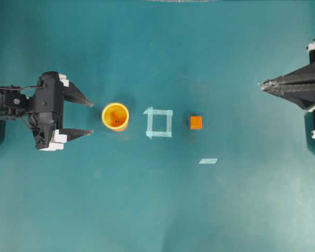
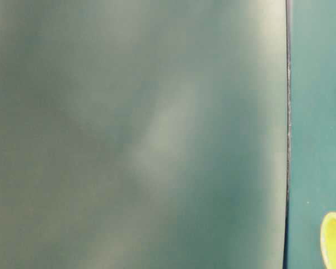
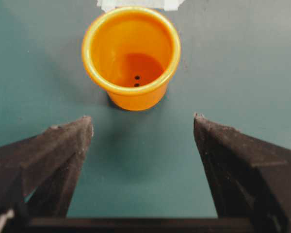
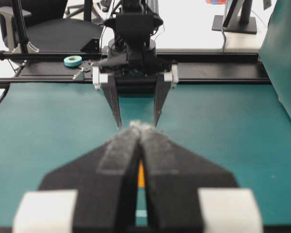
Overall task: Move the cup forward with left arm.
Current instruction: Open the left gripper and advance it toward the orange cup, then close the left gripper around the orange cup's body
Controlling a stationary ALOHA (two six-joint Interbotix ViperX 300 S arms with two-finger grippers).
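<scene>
The yellow-orange cup (image 1: pixel 115 116) stands upright on the teal table, left of the middle. It fills the top of the left wrist view (image 3: pixel 131 53), and its rim shows at the lower right of the table-level view (image 2: pixel 334 240). My left gripper (image 1: pixel 90 117) is open and empty, its two black fingertips (image 3: pixel 85 127) just short of the cup, one to each side of its line. My right gripper (image 1: pixel 262 84) is shut and empty at the far right edge; in its own view (image 4: pixel 141 127) its jaws are pressed together.
A square outline of pale tape (image 1: pixel 159 123) lies just right of the cup. A small orange cube (image 1: pixel 196 122) sits right of the square. A loose strip of pale tape (image 1: pixel 208 160) lies below and right of the cube. A blurred grey surface fills most of the table-level view.
</scene>
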